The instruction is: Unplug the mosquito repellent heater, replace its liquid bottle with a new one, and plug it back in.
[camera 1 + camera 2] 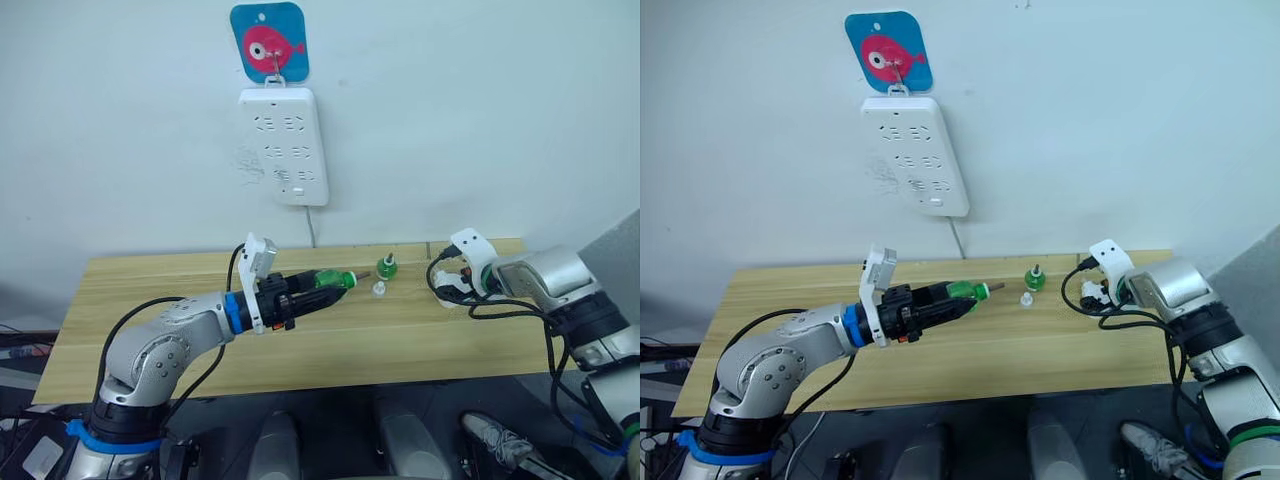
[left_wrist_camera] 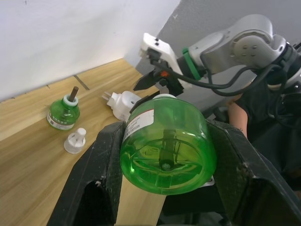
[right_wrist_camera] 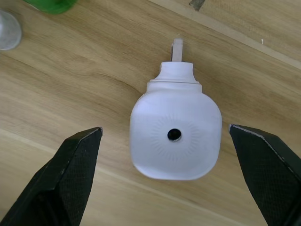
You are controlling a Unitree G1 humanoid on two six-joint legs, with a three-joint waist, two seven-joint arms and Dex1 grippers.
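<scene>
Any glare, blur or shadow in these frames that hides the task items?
Left wrist view: the green bottle in the left hand looms large and close, with small highlights; its label stays legible. Right wrist view: the heater is sharp and evenly lit, with a soft shadow on the table; the right hand stands open around it. Left eye view: even light, no glare.

Matt white plastic heater (image 3: 175, 137) on smooth wood-grain table (image 3: 94, 94); glossy, seemingly plastic green bottle (image 2: 167, 146)
</scene>
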